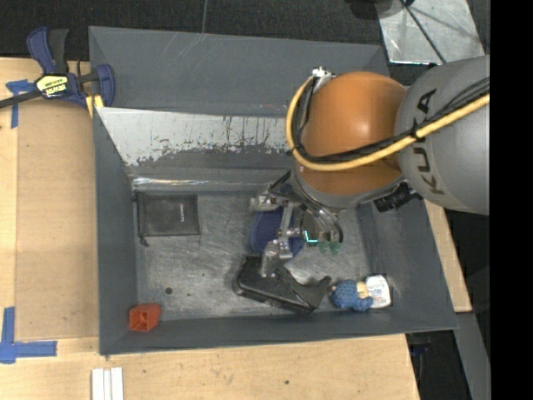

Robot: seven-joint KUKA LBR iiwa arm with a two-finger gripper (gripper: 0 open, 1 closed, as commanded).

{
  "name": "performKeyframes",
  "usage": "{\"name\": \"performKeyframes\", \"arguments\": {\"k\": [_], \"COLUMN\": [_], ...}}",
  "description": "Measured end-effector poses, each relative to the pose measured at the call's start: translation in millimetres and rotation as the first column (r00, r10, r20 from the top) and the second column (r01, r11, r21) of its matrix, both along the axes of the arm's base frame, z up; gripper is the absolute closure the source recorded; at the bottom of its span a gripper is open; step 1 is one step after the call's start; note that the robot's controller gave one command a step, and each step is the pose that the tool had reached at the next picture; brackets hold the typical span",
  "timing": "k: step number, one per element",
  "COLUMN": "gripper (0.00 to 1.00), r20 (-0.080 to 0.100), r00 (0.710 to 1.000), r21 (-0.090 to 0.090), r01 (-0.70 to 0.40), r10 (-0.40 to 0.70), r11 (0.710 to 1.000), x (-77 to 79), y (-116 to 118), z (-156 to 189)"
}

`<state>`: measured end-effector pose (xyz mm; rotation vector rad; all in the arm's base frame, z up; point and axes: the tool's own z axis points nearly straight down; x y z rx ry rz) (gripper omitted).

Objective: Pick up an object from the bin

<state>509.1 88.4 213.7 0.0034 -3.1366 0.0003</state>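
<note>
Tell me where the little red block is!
In the camera view, the little red block sits alone in the bottom-left corner of the bin. It lies well to the left of the flat black thing.

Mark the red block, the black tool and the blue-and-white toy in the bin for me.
Red block [143,317]: camera view, middle of its top face.
Black tool [279,292]: camera view, middle of its long body.
Blue-and-white toy [360,294]: camera view, where blue meets white.

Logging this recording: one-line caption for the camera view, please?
Gripper hangs over a blue item and black object; red block lies lower-left in the bin.
</note>
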Motion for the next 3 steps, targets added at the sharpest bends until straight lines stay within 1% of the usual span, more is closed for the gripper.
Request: {"name": "performKeyframes", "arguments": {"k": [1, 2, 3], "gripper": [0.0, 0.0, 1.0], "r20": [0.002, 0.013, 0.019], "r00": [0.951, 0.858, 0.86], "r21": [-0.002, -0.001, -0.002], "r01": [-0.308, -0.513, -0.51], "r10": [0.308, 0.513, 0.509], "r11": [0.951, 0.859, 0.86], "x": [42.5, 66.7, 68.9], "y": [-71, -92, -92], "z": [-67, -126, -124]}}
